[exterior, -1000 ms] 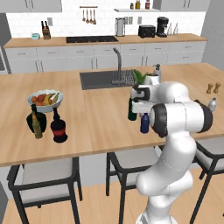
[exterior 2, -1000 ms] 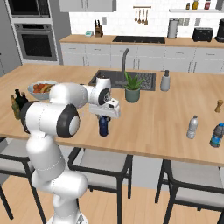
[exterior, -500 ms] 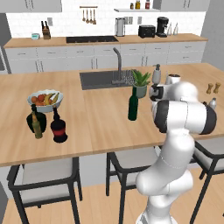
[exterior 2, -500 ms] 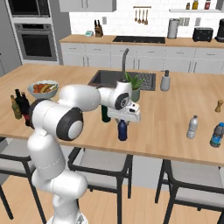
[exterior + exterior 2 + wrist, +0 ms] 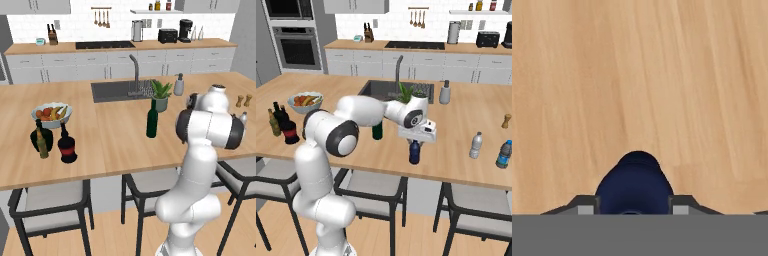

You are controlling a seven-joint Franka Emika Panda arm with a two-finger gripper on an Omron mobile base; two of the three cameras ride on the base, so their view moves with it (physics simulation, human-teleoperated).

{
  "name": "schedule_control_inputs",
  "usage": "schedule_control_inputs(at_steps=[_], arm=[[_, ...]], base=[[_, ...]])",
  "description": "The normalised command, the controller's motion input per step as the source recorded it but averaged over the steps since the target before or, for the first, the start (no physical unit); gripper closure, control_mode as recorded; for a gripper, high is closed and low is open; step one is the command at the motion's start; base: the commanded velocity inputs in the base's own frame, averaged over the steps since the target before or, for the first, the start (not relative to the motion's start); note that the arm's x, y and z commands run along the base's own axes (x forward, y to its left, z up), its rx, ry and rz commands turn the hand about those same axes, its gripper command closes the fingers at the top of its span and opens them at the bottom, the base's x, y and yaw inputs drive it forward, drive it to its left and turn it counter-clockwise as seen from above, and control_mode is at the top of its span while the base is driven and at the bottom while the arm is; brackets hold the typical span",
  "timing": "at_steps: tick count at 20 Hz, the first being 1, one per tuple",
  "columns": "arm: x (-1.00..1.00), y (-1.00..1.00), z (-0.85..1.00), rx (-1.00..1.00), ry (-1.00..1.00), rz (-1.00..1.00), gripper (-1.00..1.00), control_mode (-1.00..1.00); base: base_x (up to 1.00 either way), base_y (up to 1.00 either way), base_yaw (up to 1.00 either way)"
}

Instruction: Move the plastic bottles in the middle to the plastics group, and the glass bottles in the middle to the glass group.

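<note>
Just swung my gripper (image 5: 415, 141) rightward along the counter's (image 5: 456, 165) front edge, pinching the small blue bottle (image 5: 414, 152), nearer the water bottle (image 5: 475, 145), green wine bottle (image 5: 152, 119) waits

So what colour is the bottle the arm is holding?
Dark blue bottle, clearest in the right base view.

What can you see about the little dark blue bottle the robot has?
The small dark blue bottle looks like smooth, shiny plastic, with a round body that narrows toward the top. It hangs upright under the gripper, over the wooden counter near its front edge. In the hand view, seen from above, it sits between the two fingertips, which press its sides. Whether its bottom touches the counter is unclear.
</note>
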Motion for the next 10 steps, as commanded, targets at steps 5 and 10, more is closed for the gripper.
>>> schedule_control_inputs(at_steps=[5,10], arm=[[0.03,-0.64,0.0,0.02,0.0,0.0,1.0,-1.0],[0.0,-0.51,-0.04,0.0,0.0,0.0,1.0,-1.0]], base=[[0.0,0.0,0.0],[0.0,0.0,0.0]])
